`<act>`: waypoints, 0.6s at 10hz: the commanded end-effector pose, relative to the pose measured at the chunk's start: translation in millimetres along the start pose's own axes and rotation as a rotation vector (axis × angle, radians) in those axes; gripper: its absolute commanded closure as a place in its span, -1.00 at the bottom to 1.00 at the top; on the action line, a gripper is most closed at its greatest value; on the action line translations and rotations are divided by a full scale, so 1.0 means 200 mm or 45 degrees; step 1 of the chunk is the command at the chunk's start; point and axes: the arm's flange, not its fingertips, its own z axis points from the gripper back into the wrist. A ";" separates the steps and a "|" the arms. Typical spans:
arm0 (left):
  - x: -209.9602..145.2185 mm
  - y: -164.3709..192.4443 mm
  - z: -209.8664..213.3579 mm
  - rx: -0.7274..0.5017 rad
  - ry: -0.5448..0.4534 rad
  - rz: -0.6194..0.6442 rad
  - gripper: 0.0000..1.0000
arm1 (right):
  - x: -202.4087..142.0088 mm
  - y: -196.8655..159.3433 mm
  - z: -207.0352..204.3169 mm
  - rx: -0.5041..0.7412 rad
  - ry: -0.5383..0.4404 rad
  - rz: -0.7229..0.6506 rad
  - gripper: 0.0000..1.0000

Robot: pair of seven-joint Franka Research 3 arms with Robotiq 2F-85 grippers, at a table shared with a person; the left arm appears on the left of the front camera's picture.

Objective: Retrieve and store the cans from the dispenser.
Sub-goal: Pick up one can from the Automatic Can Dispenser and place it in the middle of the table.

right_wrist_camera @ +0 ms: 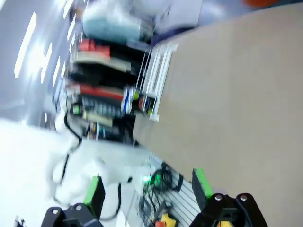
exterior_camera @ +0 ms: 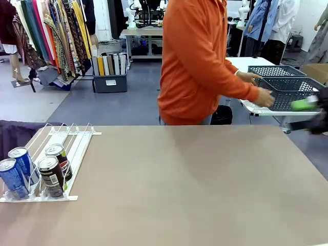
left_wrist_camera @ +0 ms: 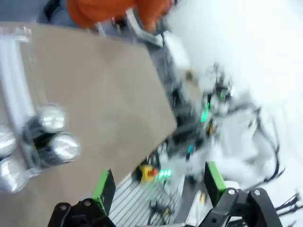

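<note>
Standing in one dispenser (exterior_camera: 82,146), four cans (exterior_camera: 51,177)

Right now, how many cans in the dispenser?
4, near end of dispenser: front blue can, rear blue can in the left lane; front black can, rear black can beside them. None look hidden.

Tan table (exterior_camera: 195,184); white dispenser (exterior_camera: 77,148) flat on far-left corner.
</note>
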 end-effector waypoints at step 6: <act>-0.22 0.36 0.49 -0.122 -0.530 0.203 -1.00 | -0.38 -0.38 0.54 -0.009 -0.689 -0.265 -1.00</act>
